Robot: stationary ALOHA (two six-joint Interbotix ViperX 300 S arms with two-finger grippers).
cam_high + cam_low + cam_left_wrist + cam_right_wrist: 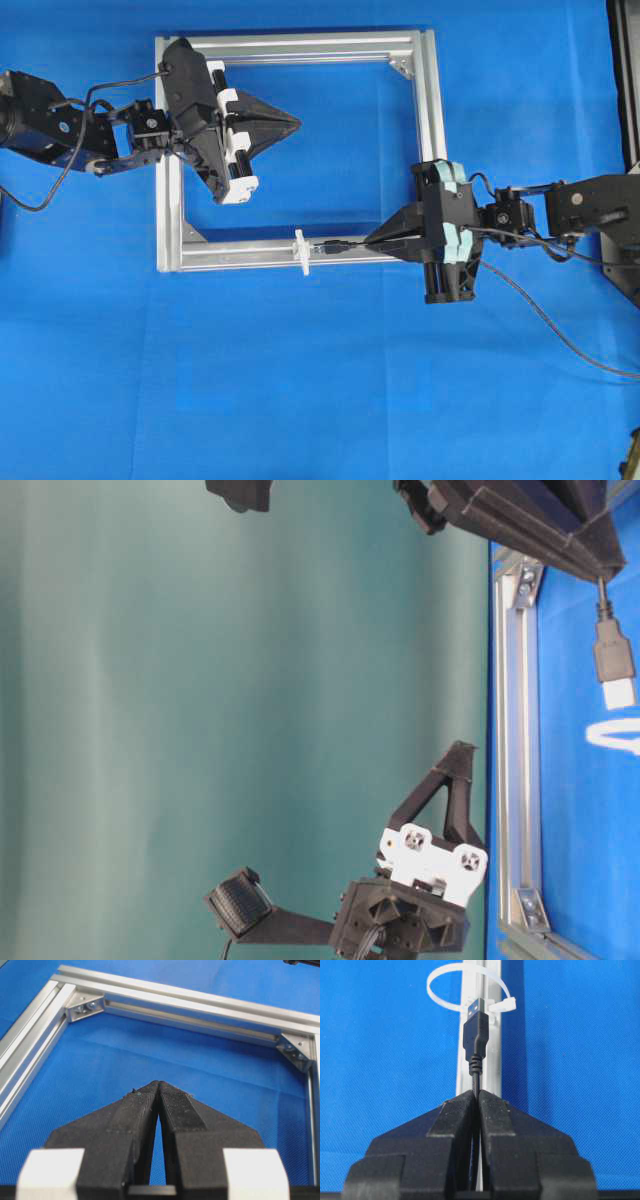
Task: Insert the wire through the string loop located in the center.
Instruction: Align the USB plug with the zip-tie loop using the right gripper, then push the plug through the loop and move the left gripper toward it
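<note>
Holding the wire (477, 1040) pinched in our right claw (477, 1097), we are aiming its plug straight ahead at the string loop (465, 990); left claw (159, 1086) closed, empty.

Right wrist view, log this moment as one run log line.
right end effector: shut on wire | plug tip: just short of string loop, not through | left end effector: shut, empty
</note>
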